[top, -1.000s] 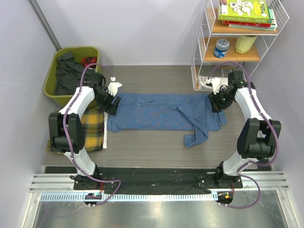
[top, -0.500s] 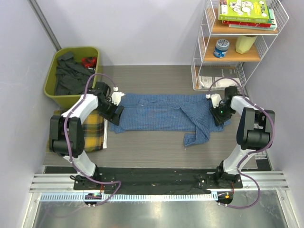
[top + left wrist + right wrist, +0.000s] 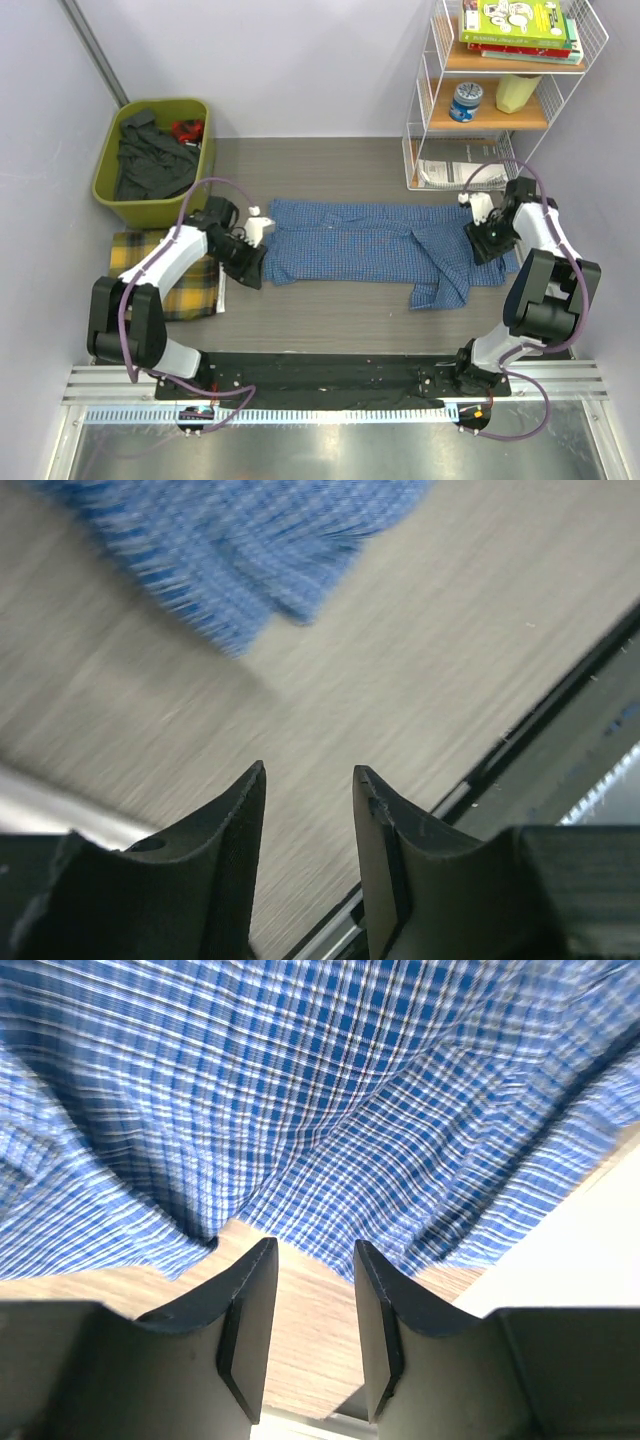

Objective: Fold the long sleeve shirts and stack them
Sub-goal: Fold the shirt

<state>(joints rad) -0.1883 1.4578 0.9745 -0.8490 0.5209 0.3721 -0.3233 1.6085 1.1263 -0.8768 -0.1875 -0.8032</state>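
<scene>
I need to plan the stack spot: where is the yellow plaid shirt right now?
In the top view the yellow plaid shirt lies at the left, on the near side of the green bin, left of the blue shirt.

Long sleeve shirts on the bench (image 3: 330, 170): two, namely one blue check shirt (image 3: 380, 245) and one yellow plaid shirt (image 3: 192, 297). Arms: two, fitted with one left tool (image 3: 308, 775) and one right tool (image 3: 315, 1250). Green bin (image 3: 104, 175): one. Wire shelf unit (image 3: 490, 122): one, bearing one blue-lidded jar (image 3: 466, 100), one pale yellow container (image 3: 517, 92) and one stack of books (image 3: 520, 25).
</scene>
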